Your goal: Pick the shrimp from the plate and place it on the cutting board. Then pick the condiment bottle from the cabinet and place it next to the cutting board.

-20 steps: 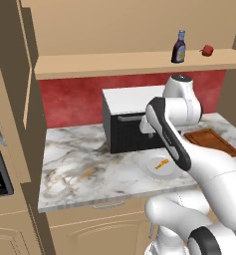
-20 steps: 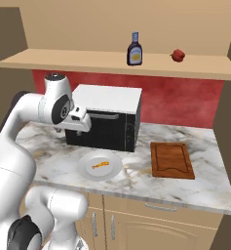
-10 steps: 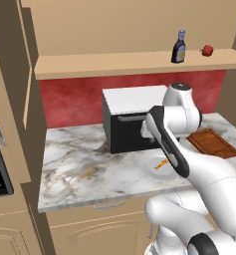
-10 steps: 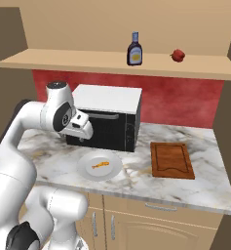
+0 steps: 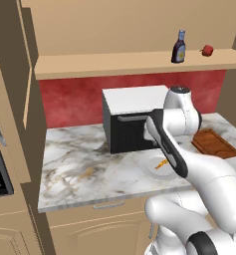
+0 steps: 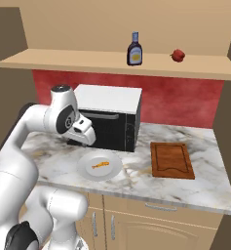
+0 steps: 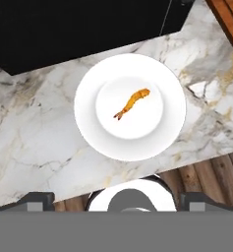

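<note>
Hovering with jaws spread wide and empty, the gripper (image 6: pixel 86 140) has swung lower toward the plate (image 7: pixel 88 128), where the shrimp (image 7: pixel 131 103) lies centred; the approach looks nearly finished, the grasp not yet begun.

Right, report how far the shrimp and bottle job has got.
Nothing is done yet. The shrimp lies on the plate, with the open end effector above it. The cutting board is bare, and the condiment bottle stands on the cabinet shelf.
</note>
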